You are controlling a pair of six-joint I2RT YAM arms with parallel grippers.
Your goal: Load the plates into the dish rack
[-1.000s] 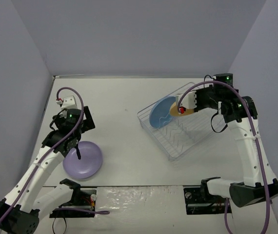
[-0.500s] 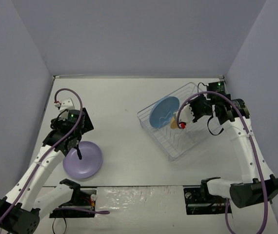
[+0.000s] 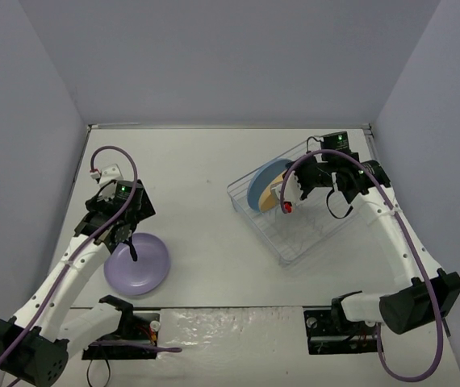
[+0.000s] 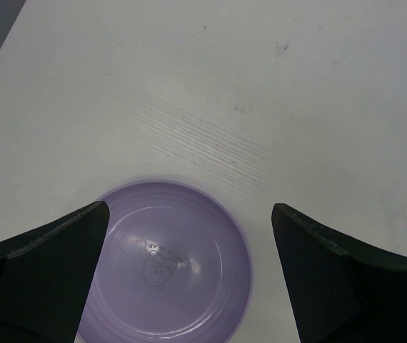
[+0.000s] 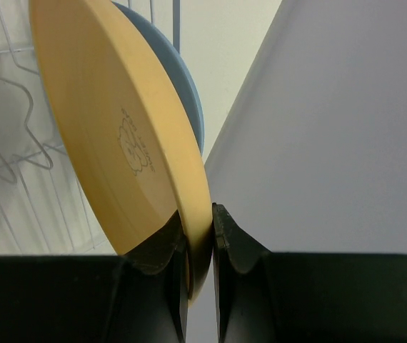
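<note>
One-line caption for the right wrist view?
Right gripper pinching the orange-yellow plate, blue plate behind, dish rack wires at left.

The left arm [image 3: 69, 274] reaches forward, elbow bent, with the left gripper [image 4: 189, 207] pointing down and its jaws spread wide. The right arm [image 3: 403, 242] stretches far forward and bends inward; the right gripper [image 5: 200, 223], apparently rolled sideways, has its jaws pinched on the orange-yellow plate [image 5: 118, 143] rim.

- Top: above, behind me, looking down.
- My left wrist: close over purple plate [image 4: 171, 275], shared with top.
- My right wrist: hard against orange plate [image 5: 111, 136].
</note>
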